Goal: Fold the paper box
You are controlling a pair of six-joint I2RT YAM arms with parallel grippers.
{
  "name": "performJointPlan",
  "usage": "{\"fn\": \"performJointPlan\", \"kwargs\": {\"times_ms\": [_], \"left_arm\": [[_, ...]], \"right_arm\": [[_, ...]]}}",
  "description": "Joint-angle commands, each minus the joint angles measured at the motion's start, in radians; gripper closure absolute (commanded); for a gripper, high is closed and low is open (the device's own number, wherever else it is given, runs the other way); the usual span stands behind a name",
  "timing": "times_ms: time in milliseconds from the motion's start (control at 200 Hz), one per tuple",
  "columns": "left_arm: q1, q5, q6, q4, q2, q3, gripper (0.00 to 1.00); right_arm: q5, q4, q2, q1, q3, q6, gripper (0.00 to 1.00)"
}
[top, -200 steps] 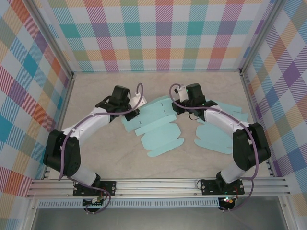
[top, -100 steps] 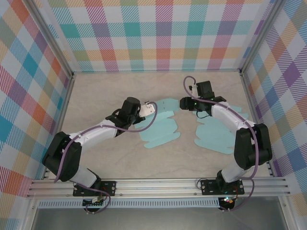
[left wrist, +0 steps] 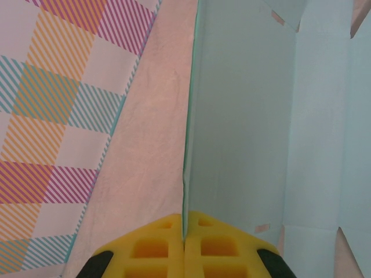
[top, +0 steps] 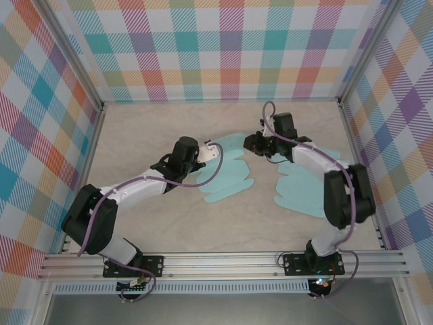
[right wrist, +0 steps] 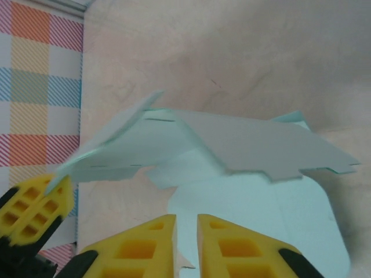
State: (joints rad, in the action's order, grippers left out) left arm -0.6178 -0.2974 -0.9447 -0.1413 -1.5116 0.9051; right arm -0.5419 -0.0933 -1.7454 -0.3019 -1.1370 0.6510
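Note:
The paper box point(top: 226, 177) is a pale blue die-cut sheet lying mid-table, with one side panel lifted. My left gripper point(top: 203, 154) is shut on that panel's edge. In the left wrist view the yellow fingertips point(left wrist: 184, 231) pinch the panel point(left wrist: 243, 116), which stands upright. My right gripper point(top: 252, 143) hovers at the sheet's far right corner. Its yellow pads point(right wrist: 145, 243) stand a narrow gap apart over the flat part of the sheet point(right wrist: 261, 214). I cannot tell whether they pinch anything. The raised panel point(right wrist: 191, 139) and the left gripper's finger point(right wrist: 35, 202) show ahead of it.
A stack of more flat blue sheets point(top: 308, 189) lies under the right arm. Plaid walls point(top: 223, 47) close in the back and both sides. Bare tabletop point(top: 169, 223) lies in front of the box.
The left gripper carried its panel rightward, and the sheet shifted back and folded up. The right gripper let go, swung right, then came back toward the sheet's corner with its jaws part open.

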Motion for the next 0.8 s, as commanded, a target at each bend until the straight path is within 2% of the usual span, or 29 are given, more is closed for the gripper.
{"fn": "performJointPlan", "kwargs": {"times_ms": [0,235,415,605,795], "left_arm": [[-0.01,0.021,0.001,-0.03,-0.001,0.005,1.0],[-0.02,0.042,-0.006,-0.023,-0.002,-0.002,1.0],[-0.028,0.034,-0.021,-0.015,-0.032,0.009,1.0],[-0.028,0.01,-0.036,-0.017,-0.06,0.015,1.0],[-0.028,-0.034,-0.054,-0.026,-0.11,0.037,1.0]], "right_arm": [[-0.112,0.086,-0.12,0.005,-0.07,0.09,0.86],[-0.116,0.247,-0.244,0.059,-0.144,0.184,0.84],[-0.141,0.297,-0.286,0.07,-0.198,0.214,0.75],[-0.124,0.197,-0.269,0.087,-0.227,0.16,0.73],[-0.017,0.01,-0.161,0.105,-0.205,0.035,0.7]]}}
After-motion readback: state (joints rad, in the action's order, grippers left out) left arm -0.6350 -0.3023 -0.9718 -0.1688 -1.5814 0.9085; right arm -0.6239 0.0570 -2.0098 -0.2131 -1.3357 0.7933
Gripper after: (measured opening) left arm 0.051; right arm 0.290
